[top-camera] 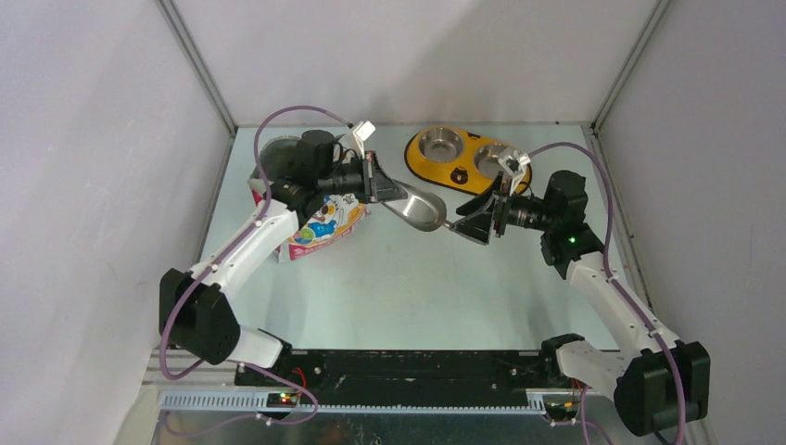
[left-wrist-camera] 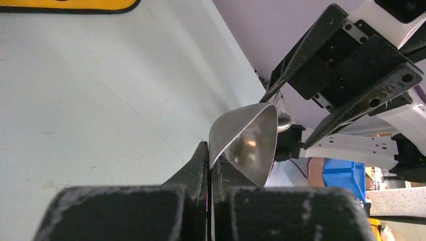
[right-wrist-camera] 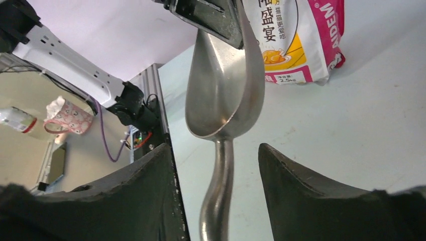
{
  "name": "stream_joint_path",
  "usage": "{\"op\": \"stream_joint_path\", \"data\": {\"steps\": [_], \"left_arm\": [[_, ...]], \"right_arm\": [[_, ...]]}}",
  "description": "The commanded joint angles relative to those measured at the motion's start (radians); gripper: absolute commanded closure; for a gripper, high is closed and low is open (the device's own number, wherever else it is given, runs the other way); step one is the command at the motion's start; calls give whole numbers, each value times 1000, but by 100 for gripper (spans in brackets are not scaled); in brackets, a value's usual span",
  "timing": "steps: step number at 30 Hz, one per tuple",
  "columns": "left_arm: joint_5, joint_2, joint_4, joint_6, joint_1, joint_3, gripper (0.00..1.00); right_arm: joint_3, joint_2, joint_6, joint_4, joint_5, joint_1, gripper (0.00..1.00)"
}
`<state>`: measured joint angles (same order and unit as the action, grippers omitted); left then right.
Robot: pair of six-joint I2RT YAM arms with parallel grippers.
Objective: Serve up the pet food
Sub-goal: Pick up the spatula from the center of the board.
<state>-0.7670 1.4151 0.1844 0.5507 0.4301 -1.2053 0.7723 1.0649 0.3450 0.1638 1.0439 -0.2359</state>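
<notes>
A grey metal scoop (top-camera: 419,208) hangs above the table between my two arms. My left gripper (left-wrist-camera: 210,150) is shut on the rim of its bowl (left-wrist-camera: 248,145), which looks empty and shiny inside. My right gripper (right-wrist-camera: 213,146) is open, with the scoop's handle (right-wrist-camera: 221,201) standing between its fingers and gaps on both sides. The pet food itself is out of view. Its white, orange and pink bag (top-camera: 320,222) stands behind my left gripper (top-camera: 378,181), and the bag (right-wrist-camera: 296,40) also shows in the right wrist view.
A yellow oval feeder (top-camera: 463,176) with two metal bowls lies at the back, right behind my right gripper (top-camera: 468,225). The enclosure's walls close in the table's left, right and far sides.
</notes>
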Motion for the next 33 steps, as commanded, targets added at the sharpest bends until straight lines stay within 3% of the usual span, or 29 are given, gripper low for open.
{"op": "stream_joint_path", "data": {"steps": [1,8,16,20,27,33], "left_arm": [[10,-49,-85,35,-6,5,100],[-10,-44,-138,81,-24,10,100],[-14,-20,-134,79,-69,-53,100],[22,-15,-214,103,-80,-46,100],[22,59,-253,137,-80,-50,100],[27,81,-267,144,-75,-47,100]], "right_arm": [[25,12,160,126,29,-2,29],[-4,66,303,209,-53,22,26],[-26,110,512,341,-41,52,26],[-33,108,575,380,-41,46,26],[-48,132,767,517,-47,29,32],[-48,150,803,559,-62,-12,35]]}}
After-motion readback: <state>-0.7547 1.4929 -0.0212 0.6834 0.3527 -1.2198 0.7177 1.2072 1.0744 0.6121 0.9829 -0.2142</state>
